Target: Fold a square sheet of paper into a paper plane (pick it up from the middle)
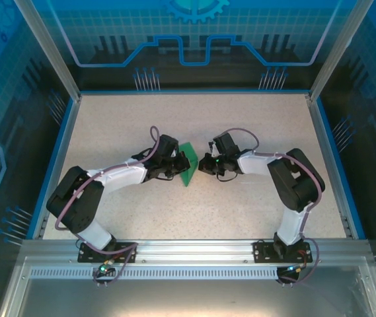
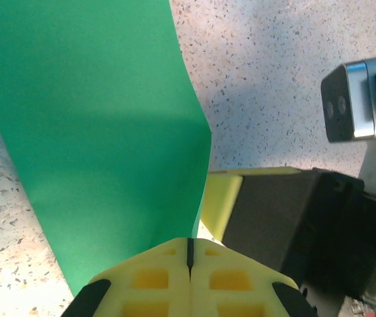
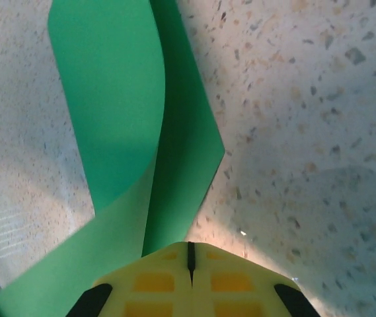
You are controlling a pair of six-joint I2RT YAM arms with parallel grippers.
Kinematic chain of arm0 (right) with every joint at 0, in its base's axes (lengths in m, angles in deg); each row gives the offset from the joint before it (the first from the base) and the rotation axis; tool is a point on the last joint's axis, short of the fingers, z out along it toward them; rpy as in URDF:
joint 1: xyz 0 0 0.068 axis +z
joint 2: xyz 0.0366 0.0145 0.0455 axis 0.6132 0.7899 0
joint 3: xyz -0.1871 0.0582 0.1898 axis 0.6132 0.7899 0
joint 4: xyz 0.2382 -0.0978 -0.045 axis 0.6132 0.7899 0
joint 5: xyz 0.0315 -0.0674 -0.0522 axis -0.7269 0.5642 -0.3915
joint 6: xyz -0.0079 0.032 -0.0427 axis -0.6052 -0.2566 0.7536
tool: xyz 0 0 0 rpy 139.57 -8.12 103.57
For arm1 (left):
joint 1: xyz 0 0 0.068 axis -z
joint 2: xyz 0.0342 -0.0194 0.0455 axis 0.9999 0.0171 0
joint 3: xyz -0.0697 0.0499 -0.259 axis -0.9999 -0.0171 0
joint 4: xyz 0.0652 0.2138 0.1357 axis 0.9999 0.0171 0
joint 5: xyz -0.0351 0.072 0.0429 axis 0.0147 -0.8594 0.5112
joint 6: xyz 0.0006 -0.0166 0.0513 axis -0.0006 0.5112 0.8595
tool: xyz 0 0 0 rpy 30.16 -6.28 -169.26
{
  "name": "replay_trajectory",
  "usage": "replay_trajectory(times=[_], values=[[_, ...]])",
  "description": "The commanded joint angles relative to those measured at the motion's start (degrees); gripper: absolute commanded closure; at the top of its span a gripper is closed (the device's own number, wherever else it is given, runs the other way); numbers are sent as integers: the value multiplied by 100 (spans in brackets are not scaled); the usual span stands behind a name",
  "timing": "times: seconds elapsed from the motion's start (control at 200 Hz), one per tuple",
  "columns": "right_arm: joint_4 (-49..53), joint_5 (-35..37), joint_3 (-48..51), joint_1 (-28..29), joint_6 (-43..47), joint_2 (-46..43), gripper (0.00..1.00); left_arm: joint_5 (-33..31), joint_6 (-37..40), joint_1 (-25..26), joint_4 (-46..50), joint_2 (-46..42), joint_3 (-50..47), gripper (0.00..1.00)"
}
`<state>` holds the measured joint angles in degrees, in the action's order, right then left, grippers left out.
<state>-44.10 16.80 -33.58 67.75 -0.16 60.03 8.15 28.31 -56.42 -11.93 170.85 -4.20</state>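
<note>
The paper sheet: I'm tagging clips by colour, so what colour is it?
Plain bright green, unmarked; the paper sheet shows best in the left wrist view.

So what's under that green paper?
The speckled table shows all around the paper, which is pinched by the left end effector and right end effector. The spot directly beneath it is covered.

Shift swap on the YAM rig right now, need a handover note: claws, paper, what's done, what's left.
Left claw: shut on the green sheet, pinching one edge.
Right claw: shut on the same sheet from the opposite side.
Sheet: held between both claws over the middle of the table, curled over on itself, no crisp crease visible.
Done: sheet gripped, first fold apparently started.
Left: press that crease, then all further folds. No plane shape yet.
</note>
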Motion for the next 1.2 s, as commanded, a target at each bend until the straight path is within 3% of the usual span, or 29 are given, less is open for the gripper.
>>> replay_trajectory(times=[0.0,0.455,0.725,1.005,1.195], values=[[-57,20,-306,117,-286,244,98,-56,-133,-36,-94,55,-101,100],[-566,91,-357,120,-774,459,99,-118,-433,-47,-449,-113,-449,100],[-619,0,217,65,-224,-187,82,73,-431,-52,-427,-156,-365,100],[-485,351,1028,-82,512,-1105,71,366,-689,-58,2,-388,-136,100],[-452,236,1031,-95,702,-1197,69,287,-480,-74,372,-577,72,98]])
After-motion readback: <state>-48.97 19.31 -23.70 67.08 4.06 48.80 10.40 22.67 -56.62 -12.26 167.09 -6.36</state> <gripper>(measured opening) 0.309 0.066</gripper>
